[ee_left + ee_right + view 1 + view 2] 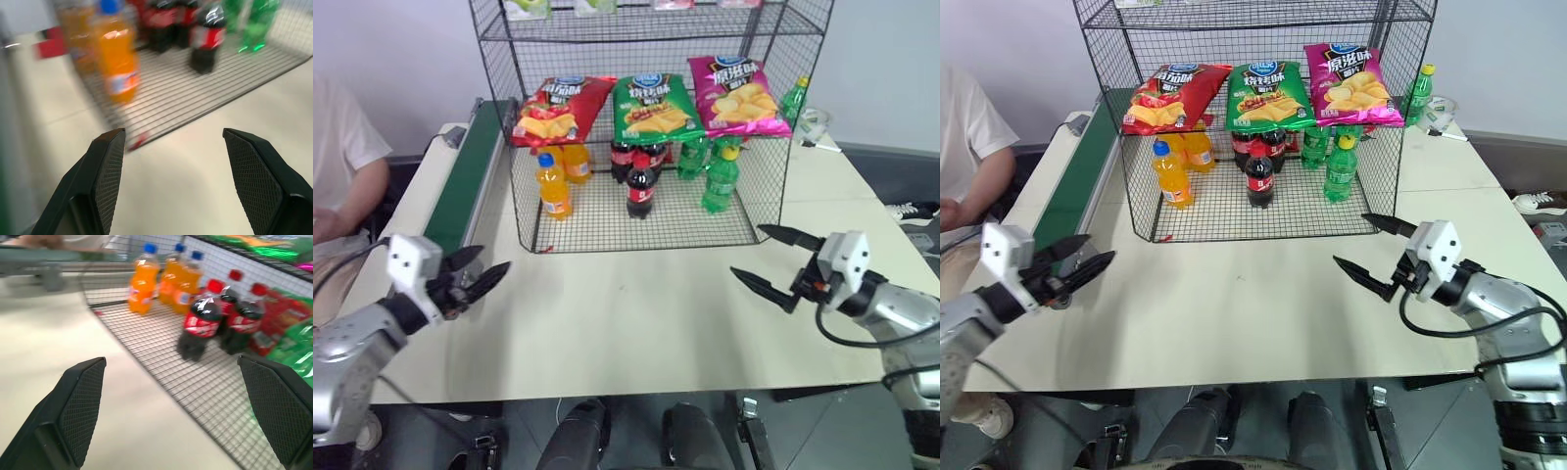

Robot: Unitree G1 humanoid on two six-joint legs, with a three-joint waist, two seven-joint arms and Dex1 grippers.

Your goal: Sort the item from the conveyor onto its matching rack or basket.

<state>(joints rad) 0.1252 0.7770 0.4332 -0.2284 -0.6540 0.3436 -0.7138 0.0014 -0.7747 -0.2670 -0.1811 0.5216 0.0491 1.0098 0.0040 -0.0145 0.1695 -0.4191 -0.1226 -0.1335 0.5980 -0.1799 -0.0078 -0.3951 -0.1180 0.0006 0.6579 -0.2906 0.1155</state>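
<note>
- The red chip bag [559, 110] is up on the rack's [646, 127] middle shelf, far left in a row of three, leaning down toward the front edge.
- Next to it sits the green chip bag [651, 104], then the magenta chip bag [736, 95] on the right end.
- Under that shelf, on the wire floor: orange soda bottles [553, 183] on the left, cola bottles [641, 182] in the middle, green bottles [720, 176] on the right.
- The conveyor [473, 171] runs along the left side of the bench [636, 313], its green belt bare where it can be seen.
- Left claw [481, 271] hangs over the bench's left edge, beside the near end of the conveyor, fingers spread and nothing between them.
- Right claw [771, 260] hovers over the bench's right side, in front of the rack's right corner, fingers wide apart and empty too.
- A person in a white shirt [340, 147] sits at far left, behind the conveyor.
</note>
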